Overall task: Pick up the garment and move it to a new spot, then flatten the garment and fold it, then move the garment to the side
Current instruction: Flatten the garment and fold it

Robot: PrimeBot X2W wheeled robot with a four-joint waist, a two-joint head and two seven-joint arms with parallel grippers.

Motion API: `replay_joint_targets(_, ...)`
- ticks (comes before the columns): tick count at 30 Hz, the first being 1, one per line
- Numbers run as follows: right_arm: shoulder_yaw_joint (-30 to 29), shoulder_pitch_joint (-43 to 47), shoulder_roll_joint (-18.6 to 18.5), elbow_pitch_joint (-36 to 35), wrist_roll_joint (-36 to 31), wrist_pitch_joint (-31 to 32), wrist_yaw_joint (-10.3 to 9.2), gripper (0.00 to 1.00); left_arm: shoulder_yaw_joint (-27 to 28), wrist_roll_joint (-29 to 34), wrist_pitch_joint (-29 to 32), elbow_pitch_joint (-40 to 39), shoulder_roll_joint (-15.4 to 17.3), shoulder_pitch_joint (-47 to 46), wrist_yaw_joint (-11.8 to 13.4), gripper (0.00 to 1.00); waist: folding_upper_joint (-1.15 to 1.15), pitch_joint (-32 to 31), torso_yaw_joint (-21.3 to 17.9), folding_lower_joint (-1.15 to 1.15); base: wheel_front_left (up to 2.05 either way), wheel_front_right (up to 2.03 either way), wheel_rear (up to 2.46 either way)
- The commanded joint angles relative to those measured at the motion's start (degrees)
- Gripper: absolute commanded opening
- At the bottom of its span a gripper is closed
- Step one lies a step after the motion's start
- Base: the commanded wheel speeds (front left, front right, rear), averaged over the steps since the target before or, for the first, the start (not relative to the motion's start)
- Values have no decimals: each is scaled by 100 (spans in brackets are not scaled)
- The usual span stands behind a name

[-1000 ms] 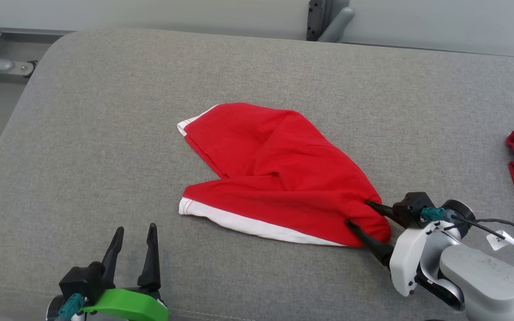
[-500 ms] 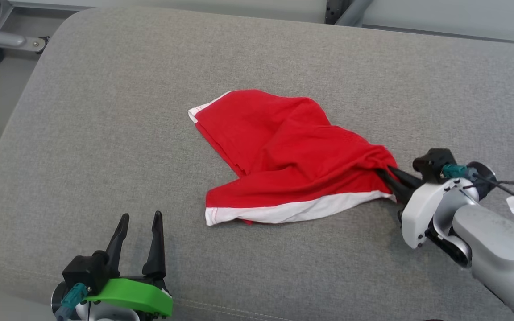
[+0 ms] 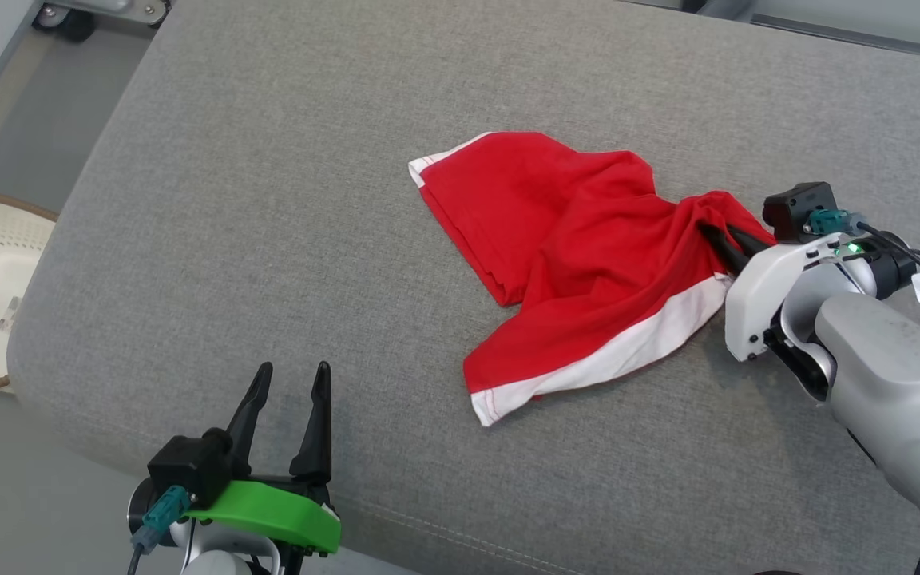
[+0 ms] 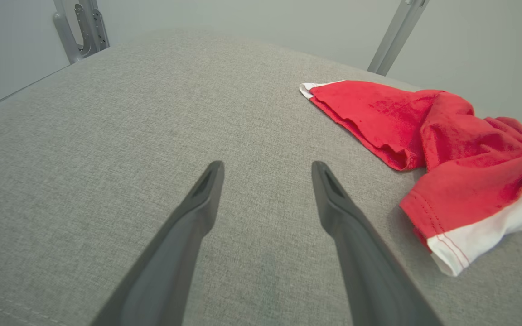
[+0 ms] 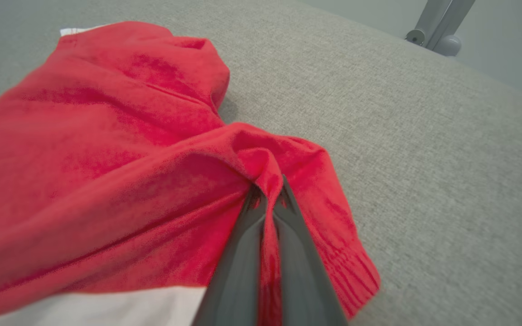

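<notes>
Fabric of the red garment [image 3: 580,255] was pinched between the two dark fingers of the right gripper [image 3: 715,237], which were pressed tight together on a gathered fold at the garment's right edge. In the right wrist view the cloth puckered around the fingertips [image 5: 288,213]. The pale grey forearm [image 3: 891,367] reached in from the lower right, low and angled leftward over the desk [image 3: 268,200]. The left gripper [image 3: 292,371] hovered at the desk's near edge, its fingers spread wide with nothing between them, pointing away from the robot. The garment lay right of centre on the desk. It was a soft, creased knit with a white band [image 3: 628,351] along its near hem. The desk top was padded grey woven cloth with rounded corners.
</notes>
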Motion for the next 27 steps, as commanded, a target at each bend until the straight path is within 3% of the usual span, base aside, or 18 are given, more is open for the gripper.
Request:
replay_joint_targets(1,1,-51,45,81,-46,-45,-9,0,2,-14,1,-16,15,-97,-9,100,0,131,169,0,0,0,0)
replay_joint_targets(2,-32,-102,125,258,-60,-76,-9,0,-14,-22,1,-23,14,-99,-10,100,0,148,189,0,0,0,0)
replay_joint_targets(3,-36,-113,220,430,-76,-73,-9,20,-23,-30,1,-24,14,-103,-10,100,0,156,204,0,0,0,0)
replay_joint_targets(4,-42,-101,316,632,-76,-32,-9,100,-34,-36,1,-23,14,-109,-10,100,0,154,217,0,0,0,0)
replay_joint_targets(9,-154,24,685,1144,8,-296,-5,100,-81,-38,1,-43,14,-82,4,100,0,-20,125,0,0,0,0)
replay_joint_targets(14,-482,148,574,1109,43,-514,-11,100,6,11,1,-101,16,41,12,100,0,-324,-298,0,0,0,0)
replay_joint_targets(20,-2334,1039,119,-504,-518,-532,-9,100,21,80,1,-213,14,65,6,100,0,-591,-1073,0,0,0,0)
replay_joint_targets(27,-3665,2454,357,-1389,-1201,-534,-7,100,-234,107,1,-191,16,-29,-1,100,0,-743,-1620,0,0,0,0)
